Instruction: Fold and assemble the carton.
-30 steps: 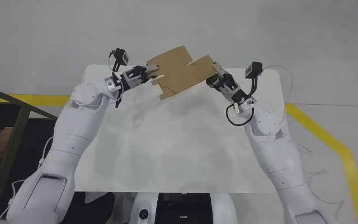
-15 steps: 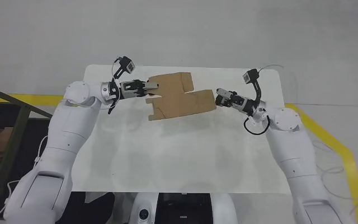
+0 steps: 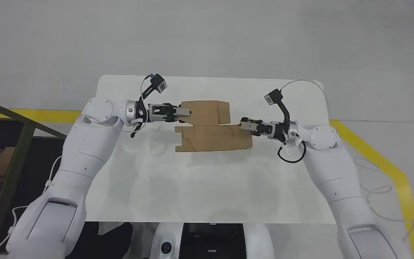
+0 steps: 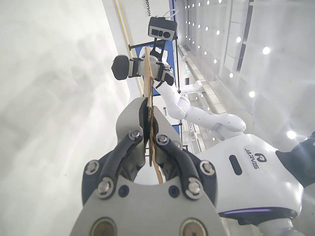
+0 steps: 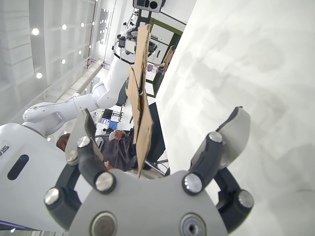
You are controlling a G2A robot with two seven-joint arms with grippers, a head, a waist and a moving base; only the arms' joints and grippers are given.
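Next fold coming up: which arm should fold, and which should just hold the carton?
Right should probably fold: the right gripper has its jaws open around one edge of the flat carton, free to regrip. The left gripper is shut on the opposite edge, so it anchors.

Left fingers [image 4: 128,117] cover only a small part of the carton's [image 4: 149,87] gripped edge.

place: big industrial hall, robot test floor | ceiling: high, white, gridded, rows of round ceiling lights [image 4: 265,50] | floor: bare grey floor [image 3: 194,39], yellow tape line [image 3: 52,114] | wall: blue banners [image 4: 171,6] | furniture: plain white table [image 3: 213,188], green metal frame [image 5: 169,24] past its left edge, desks with monitors [image 5: 110,120] behind
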